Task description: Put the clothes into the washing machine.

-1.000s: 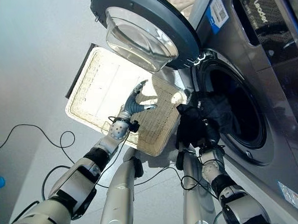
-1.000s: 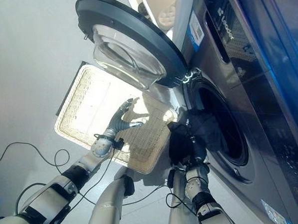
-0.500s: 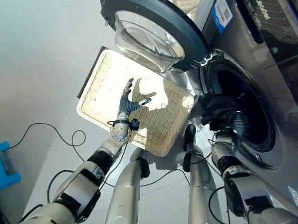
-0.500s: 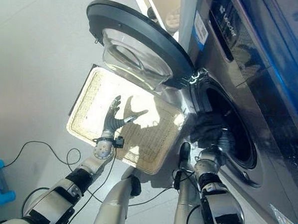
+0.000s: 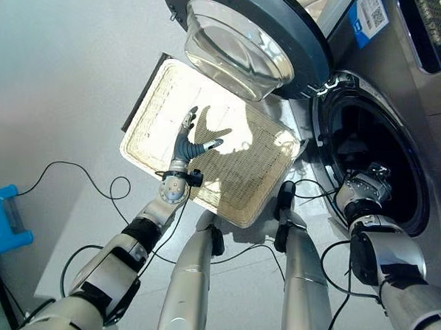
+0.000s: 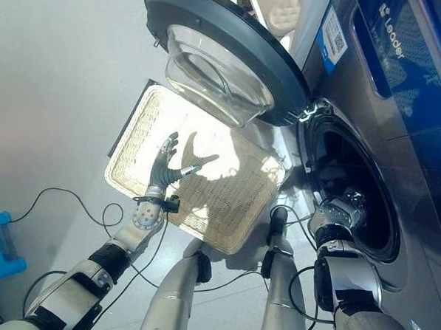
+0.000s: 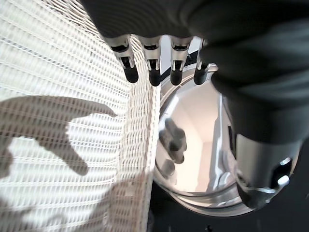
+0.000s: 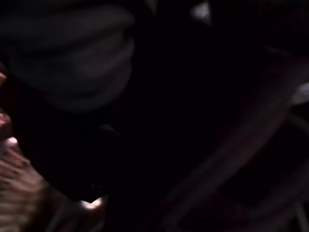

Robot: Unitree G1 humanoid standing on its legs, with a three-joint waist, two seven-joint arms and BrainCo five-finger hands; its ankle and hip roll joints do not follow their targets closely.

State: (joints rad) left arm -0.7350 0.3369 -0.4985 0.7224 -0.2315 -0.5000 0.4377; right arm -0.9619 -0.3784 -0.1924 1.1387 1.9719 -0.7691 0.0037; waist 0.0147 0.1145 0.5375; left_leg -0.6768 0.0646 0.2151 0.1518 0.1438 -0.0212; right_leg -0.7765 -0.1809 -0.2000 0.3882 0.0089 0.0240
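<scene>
left eye view: the washing machine (image 5: 402, 86) stands on the robot's right with its round door (image 5: 249, 33) swung wide open over the floor. a pale woven basket (image 5: 156, 125) lies on the floor beside the machine, under the door's glass bowl. the left hand (image 5: 188, 141) hovers over the basket with its fingers spread and straight, holding nothing, its shadow falling on the weave. the right arm reaches into the drum opening (image 5: 369, 143); the wrist sits at the lower rim and the right hand itself is lost in the dark inside, so i cannot tell how its fingers stand.

right eye view: the same layout, with the left hand over the near part of the basket and the right wrist at the drum's mouth.

left wrist view: the fingers (image 7: 154, 72) hang straight and relaxed above the basket's weave, the door's glass beyond them.

right wrist view: very dark. folds of dark clothes (image 8: 72, 63) show inside the drum, close to the camera; whether the hand grips them cannot be told.
</scene>
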